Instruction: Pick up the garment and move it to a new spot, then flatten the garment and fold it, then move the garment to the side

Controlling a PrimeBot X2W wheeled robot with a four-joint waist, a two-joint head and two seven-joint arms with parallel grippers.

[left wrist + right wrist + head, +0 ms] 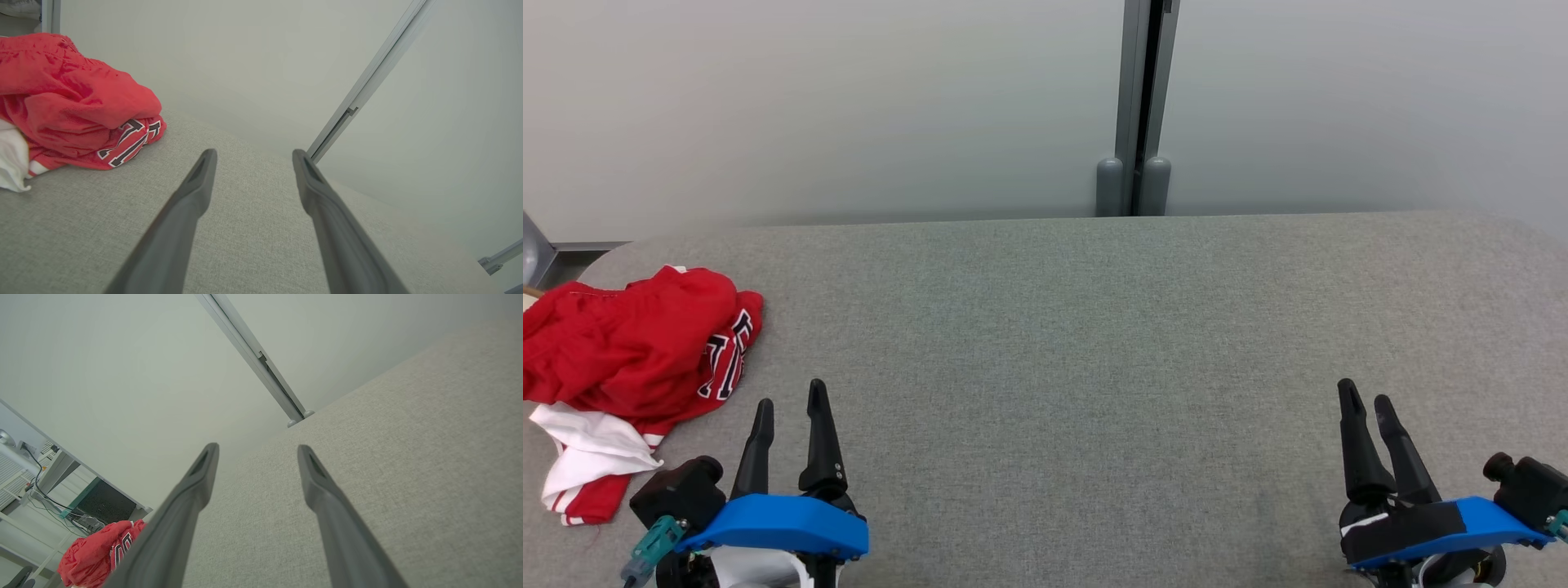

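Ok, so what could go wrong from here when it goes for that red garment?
1. The garment lies bunched at the left edge of the table; a sideways tug could drag it off.
2. It is crumpled in layers, with a white part sticking out, so the open left gripper may pinch just one fold and the rest trails.
3. The right gripper, also open, sits far across the table, so it likely cannot help at first.

The crumpled red garment (629, 343) carries large block letters (727, 359), black with a white edge, but folds hide most of them; no word can be read.
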